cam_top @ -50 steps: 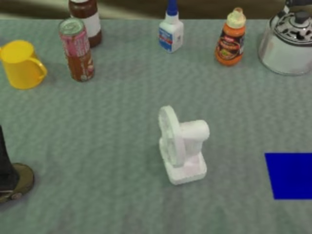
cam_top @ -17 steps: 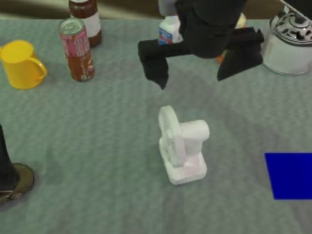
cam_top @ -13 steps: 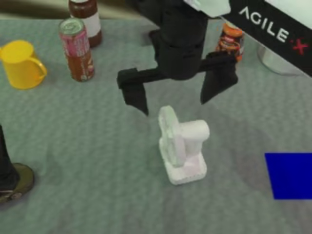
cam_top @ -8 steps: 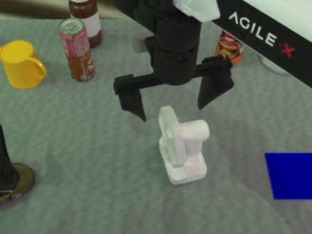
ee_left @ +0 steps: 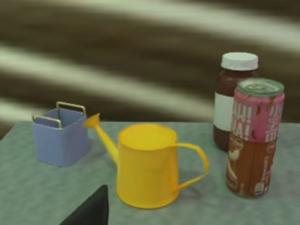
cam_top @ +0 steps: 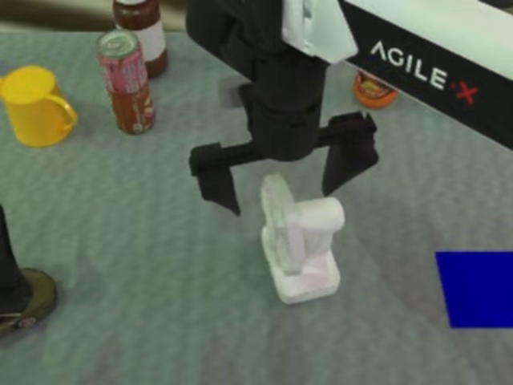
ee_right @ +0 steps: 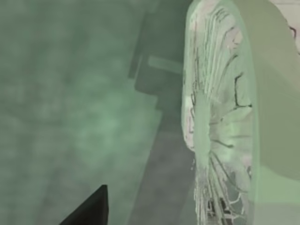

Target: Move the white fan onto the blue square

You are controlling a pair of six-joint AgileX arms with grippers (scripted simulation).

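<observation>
The white fan stands upright mid-table on its square base, its round grilled head turned toward the left. My right gripper hangs open just over the fan's far side, with one black finger left of the head and the other right of the motor housing, touching neither. In the right wrist view the grille is very near, with one fingertip beside it. The blue square lies flat at the right edge, bare. My left arm is parked at the lower left.
Along the far edge stand a yellow watering can, a pink drink can, a brown jar and an orange bottle partly hidden by the right arm. A small blue basket shows in the left wrist view.
My right arm has come in from the far side and lowered toward me; its open fingers now straddle the top of the fan. Fan and left arm have not moved.
</observation>
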